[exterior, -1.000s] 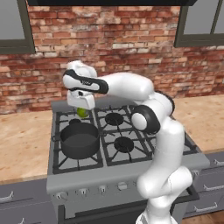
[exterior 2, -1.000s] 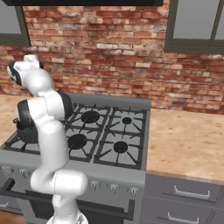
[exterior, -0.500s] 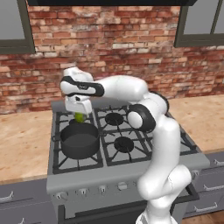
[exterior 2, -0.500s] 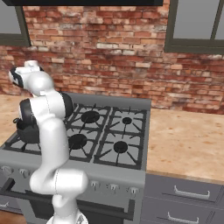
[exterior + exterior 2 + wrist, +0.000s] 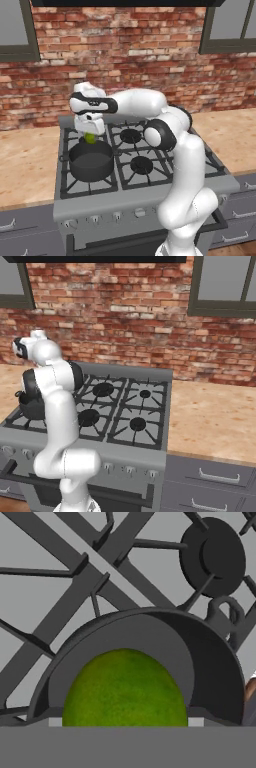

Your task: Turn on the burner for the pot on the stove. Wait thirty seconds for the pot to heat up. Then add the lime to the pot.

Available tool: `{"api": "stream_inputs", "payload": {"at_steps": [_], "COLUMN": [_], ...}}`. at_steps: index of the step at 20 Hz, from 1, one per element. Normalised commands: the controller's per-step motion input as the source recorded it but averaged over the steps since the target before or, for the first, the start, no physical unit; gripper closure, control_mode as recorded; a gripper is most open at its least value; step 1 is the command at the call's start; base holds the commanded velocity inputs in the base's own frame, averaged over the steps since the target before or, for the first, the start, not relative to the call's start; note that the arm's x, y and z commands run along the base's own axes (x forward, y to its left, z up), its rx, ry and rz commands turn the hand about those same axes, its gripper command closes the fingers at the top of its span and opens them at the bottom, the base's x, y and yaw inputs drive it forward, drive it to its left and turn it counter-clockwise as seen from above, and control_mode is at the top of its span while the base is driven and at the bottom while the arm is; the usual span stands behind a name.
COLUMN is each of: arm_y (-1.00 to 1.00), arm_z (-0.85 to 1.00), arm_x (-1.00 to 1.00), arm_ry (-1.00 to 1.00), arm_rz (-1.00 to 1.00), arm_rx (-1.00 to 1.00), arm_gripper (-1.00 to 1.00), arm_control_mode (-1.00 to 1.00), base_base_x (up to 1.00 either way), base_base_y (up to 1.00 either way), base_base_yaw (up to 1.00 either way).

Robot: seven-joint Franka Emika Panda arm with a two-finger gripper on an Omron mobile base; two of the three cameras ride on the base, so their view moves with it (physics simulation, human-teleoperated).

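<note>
Hand view has the lime (image 5: pixel 125 689) gripped in the jaws right over the pot (image 5: pixel 145 662), so I'd lower it a bit before letting go so it doesn't bounce out.

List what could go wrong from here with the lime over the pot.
1. The lime hangs near the back rim of the pot, not over its middle; released here, it might clip the rim and roll across the stove.
2. Lowering further, the gripper could knock the pot's rim and shift it on the grate.
</note>
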Motion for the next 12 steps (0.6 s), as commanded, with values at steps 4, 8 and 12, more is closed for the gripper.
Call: {"api": "stream_inputs", "payload": {"at_steps": [4, 8, 12], "arm_y": [0.02, 0.09, 0.13], "arm_z": [-0.31, -0.23, -0.12], "arm_x": [0.00, 0.03, 0.13], "arm_ry": [-0.04, 0.00, 0.00], "arm_rz": [0.00, 0.00, 0.00], "arm_rx": [0.02, 0.00, 0.00], "arm_gripper": [1.00, 1.00, 1.00], "arm_control_mode": [-1.00, -1.00, -1.00], "base_base_x": [0.00, 0.00, 0.00], "base_base_y": [0.00, 0.00, 0.00], "base_base_yaw": [0.00, 0.00, 0.00]}}
